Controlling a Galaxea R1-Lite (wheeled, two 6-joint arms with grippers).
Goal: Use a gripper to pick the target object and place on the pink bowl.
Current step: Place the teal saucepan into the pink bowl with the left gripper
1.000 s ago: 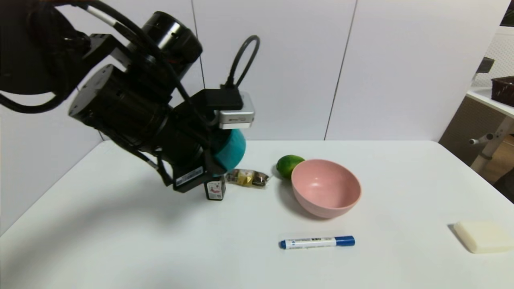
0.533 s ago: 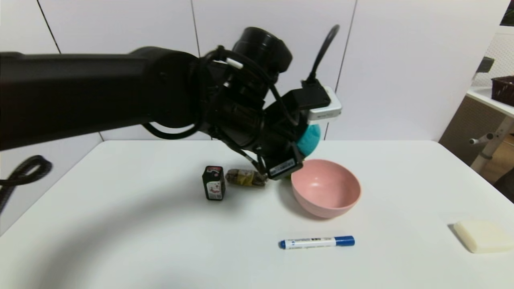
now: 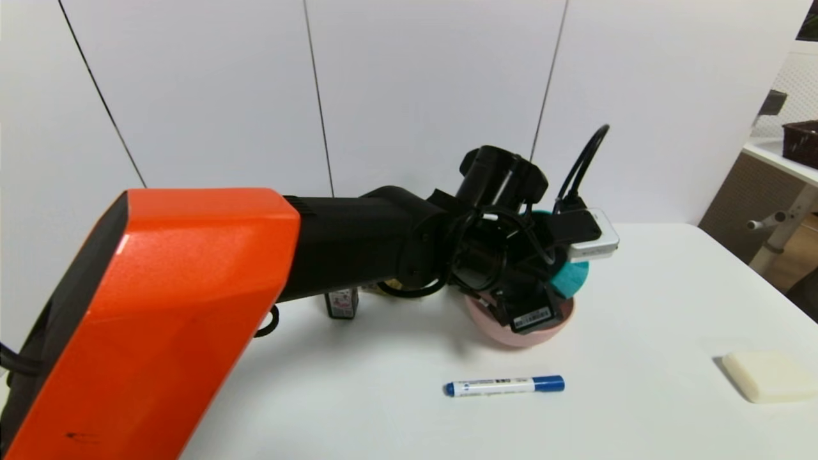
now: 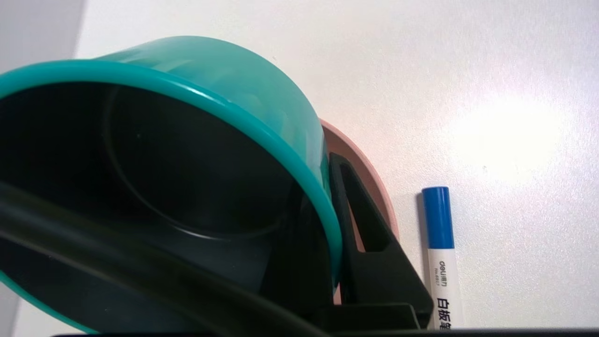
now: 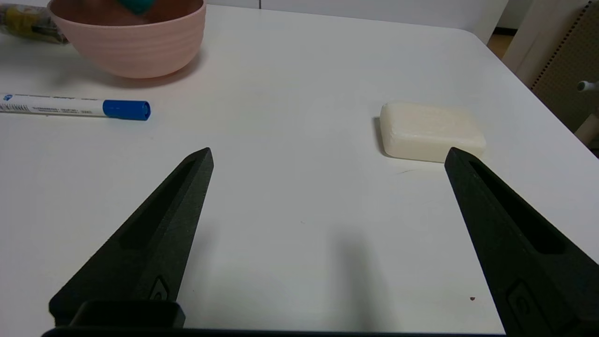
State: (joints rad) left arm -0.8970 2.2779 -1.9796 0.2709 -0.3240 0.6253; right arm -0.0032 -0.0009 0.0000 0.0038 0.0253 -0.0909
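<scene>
The teal saucepan point(image 3: 572, 276) hangs tilted over the pink bowl point(image 3: 505, 333), partly down inside it. My left gripper point(image 3: 544, 289) is shut on the pan's rim. In the left wrist view one black finger point(image 4: 369, 243) lies against the outside of the teal wall point(image 4: 262, 93), and the other sits inside the dark pan. The bowl's pink rim point(image 4: 372, 175) shows just behind that finger. The pan's handle is hidden. My right gripper point(image 5: 327, 157) hovers open over bare table near the front right, holding nothing. From there the bowl point(image 5: 135, 47) shows a bit of teal point(image 5: 135, 5) in it.
A blue-capped white marker point(image 3: 505, 385) lies in front of the bowl. A cream soap bar point(image 3: 770, 375) sits at the right. A small dark bottle point(image 3: 340, 303) and a wrapped snack point(image 5: 28, 23) stand left of the bowl, mostly behind my left arm.
My left arm has swung right with the saucepan, from above the small bottle to over the pink bowl, and has come lower. The right gripper's earlier state is not shown.
</scene>
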